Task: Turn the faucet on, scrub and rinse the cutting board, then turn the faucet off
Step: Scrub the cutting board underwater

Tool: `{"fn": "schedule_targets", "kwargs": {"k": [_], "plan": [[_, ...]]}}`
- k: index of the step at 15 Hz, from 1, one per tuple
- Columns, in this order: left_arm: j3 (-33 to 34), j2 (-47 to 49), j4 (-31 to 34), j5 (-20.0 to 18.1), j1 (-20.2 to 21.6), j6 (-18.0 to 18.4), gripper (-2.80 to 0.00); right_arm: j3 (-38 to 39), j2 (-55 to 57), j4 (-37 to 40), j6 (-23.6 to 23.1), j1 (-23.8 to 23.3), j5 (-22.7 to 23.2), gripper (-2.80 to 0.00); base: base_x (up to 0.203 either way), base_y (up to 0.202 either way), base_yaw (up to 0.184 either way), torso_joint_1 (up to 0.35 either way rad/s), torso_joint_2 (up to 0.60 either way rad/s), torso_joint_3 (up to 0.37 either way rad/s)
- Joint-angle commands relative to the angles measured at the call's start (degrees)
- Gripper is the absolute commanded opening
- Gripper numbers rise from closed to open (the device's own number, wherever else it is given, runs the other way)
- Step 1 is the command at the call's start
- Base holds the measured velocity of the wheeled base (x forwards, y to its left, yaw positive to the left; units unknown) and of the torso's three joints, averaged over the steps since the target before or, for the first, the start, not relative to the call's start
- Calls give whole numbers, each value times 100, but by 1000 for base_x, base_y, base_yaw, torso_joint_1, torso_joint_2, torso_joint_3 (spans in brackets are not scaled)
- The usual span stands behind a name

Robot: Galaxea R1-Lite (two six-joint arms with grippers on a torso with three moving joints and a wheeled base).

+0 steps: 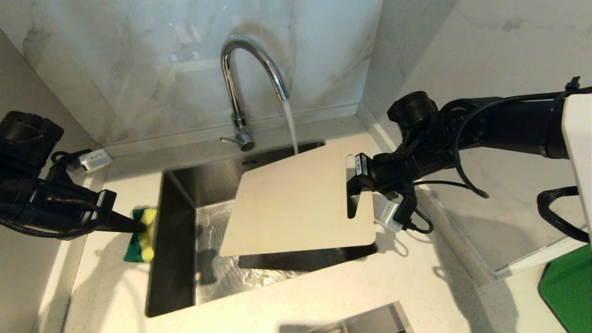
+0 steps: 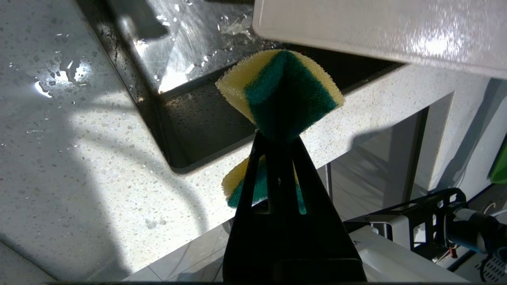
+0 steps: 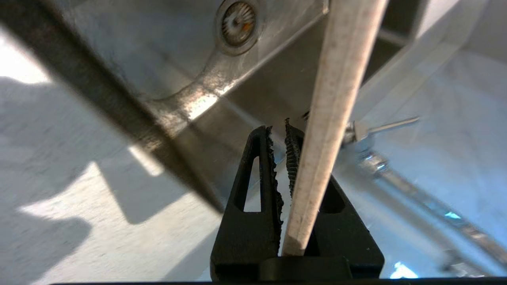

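While water runs from the faucet (image 1: 252, 60):
Sink (image 1: 175, 259): wet; cutting board (image 1: 296, 203) tilted above.
Right end effector (image 1: 358, 178): clamped on board's handle end.
Left end effector (image 1: 138, 226): pinching sponge (image 1: 141, 240) over bench (image 1: 106, 277).

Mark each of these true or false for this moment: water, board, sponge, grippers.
1. Water runs from the faucet. True.
2. The board lies flat on the sink floor. False: it is held tilted above the basin by the right gripper, which grips it at its slot-handle end.
3. The left gripper is shut on the sponge. True.
4. The sponge is pressed against the board. False: it is apart from the board, at the sink's left rim.
5. The stream falls at the board's far edge. True.
6. The right gripper is open and empty. False: it is shut on the board.
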Motion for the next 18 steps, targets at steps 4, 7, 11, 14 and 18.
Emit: {"fn": "schedule_targets", "kwargs": {"k": [4,7,11,14,18], "plan": [[7,15,20,-14,1,-8,-280,-522,443,106,-91,-387,34,-280,0,0,0,0,0,0],[7,15,20,-14,-6,-8,-280,-522,544,72,-91,-387,43,-280,0,0,0,0,0,0],[7,24,20,-14,-8,-8,-280,-548,604,-80,-91,-422,78,-280,0,0,0,0,0,0],[7,24,20,-14,-8,-8,-280,-548,622,-216,-91,-431,86,-280,0,0,0,0,0,0],[7,24,18,-14,-4,-8,-280,-548,633,-520,-91,-423,280,-280,0,0,0,0,0,0]]}}
